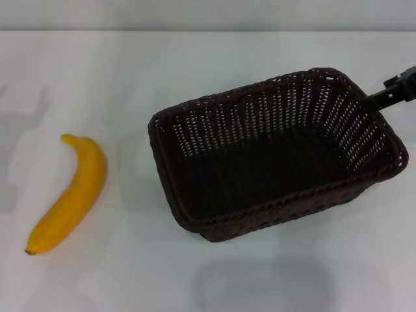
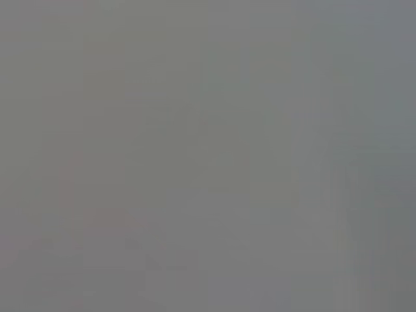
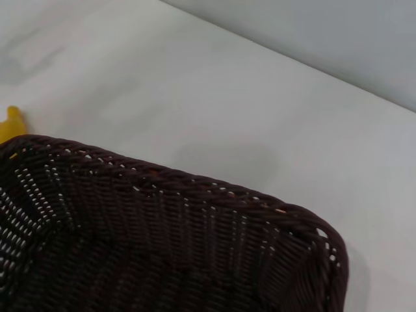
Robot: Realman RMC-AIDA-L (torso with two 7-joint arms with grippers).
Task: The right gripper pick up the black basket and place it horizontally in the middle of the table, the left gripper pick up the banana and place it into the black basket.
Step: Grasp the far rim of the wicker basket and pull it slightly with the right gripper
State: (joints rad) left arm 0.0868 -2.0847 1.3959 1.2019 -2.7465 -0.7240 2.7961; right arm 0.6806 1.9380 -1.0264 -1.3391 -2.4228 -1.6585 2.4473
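Black basket (image 1: 276, 156): 1 woven rectangular item, open side up, set at a slant right of centre on the table (image 1: 195, 65). Its long sides run from lower left to upper right in the head view. A soft shadow lies on the table in front of it, apart from its base, so whether it rests on the surface or is raised cannot be told. The inside holds nothing. In the right wrist view the braided rim and slotted wall (image 3: 182, 227) fill the lower part of the frame.

Right gripper (image 1: 396, 91): 1 black angular piece, partly seen, meeting the basket at its far right corner by the rim. Whether its fingers are apart or clamped on the rim cannot be told.

Banana (image 1: 71, 194): 1 yellow fruit, lying flat on the table well to the left of the basket, apart from it, dark tip toward the near edge. Its stem end (image 3: 10, 125) shows past the basket rim in the right wrist view.

Left gripper: not seen; the left wrist view shows only plain grey.
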